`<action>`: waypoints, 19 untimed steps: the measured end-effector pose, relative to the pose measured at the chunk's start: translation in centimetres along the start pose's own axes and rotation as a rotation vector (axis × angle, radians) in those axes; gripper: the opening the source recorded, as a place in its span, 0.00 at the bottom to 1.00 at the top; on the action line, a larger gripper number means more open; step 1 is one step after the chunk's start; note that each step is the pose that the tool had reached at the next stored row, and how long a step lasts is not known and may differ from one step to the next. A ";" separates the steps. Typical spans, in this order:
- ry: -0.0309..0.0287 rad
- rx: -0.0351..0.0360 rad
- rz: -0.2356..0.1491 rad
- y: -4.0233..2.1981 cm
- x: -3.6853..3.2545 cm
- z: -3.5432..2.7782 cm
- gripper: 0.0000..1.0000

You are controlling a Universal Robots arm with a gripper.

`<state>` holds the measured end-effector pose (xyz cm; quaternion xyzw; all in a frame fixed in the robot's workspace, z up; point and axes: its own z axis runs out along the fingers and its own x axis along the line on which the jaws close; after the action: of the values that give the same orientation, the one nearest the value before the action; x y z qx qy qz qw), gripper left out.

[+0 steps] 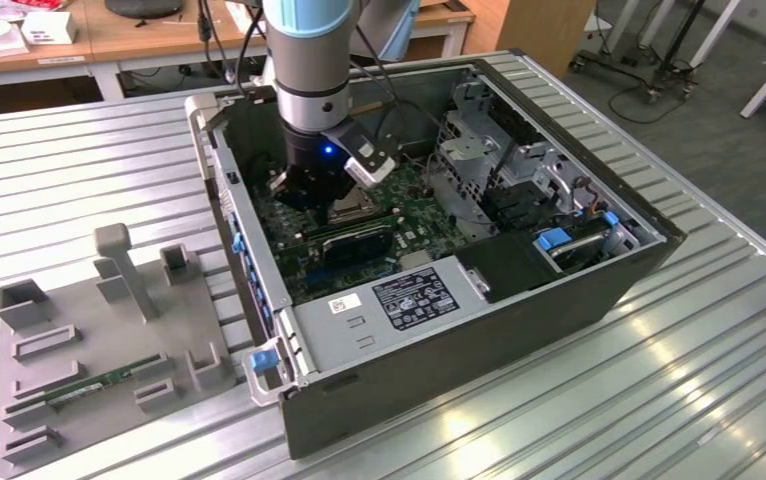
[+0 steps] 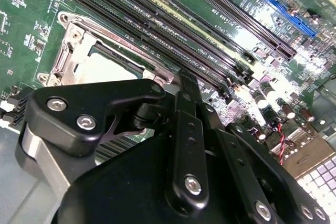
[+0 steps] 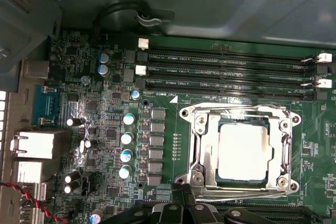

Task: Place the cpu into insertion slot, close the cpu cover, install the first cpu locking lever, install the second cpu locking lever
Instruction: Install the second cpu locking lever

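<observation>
In the first wrist view the cpu (image 3: 244, 150), a pale square chip, lies in the insertion slot (image 3: 290, 120). The silver cpu cover (image 3: 202, 145) lies flat around it, its cut-out showing the chip's face. Thin metal lever rods run along two sides of the socket; whether they are latched I cannot tell. My gripper (image 3: 179, 195) is shut with nothing visible between its fingers, just beside the socket's edge and low over the board. The second wrist view shows the gripper (image 2: 186, 77) next to the cpu (image 2: 105, 69). In the exterior view the gripper (image 1: 314, 200) hangs inside the open case by the socket (image 1: 354, 207).
Long black memory slots (image 3: 226, 69) run beside the socket, and a row of capacitors (image 3: 127, 140) stands on its other side. The case walls (image 1: 230, 200) and the power supply (image 1: 410, 295) hem the arm in. A grey fixture tray (image 1: 36, 410) lies on the exterior view's left.
</observation>
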<state>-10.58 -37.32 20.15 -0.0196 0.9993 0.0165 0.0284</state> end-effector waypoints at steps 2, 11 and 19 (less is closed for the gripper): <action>0.0000 -0.0015 0.000 0.05 0.00 0.02 0.11; -0.0002 -0.0093 0.001 0.16 0.03 0.21 0.11; -0.0005 -0.0115 0.001 0.18 0.03 0.32 0.11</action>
<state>-10.61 -37.13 19.83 -0.0195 0.9992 0.0222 0.0285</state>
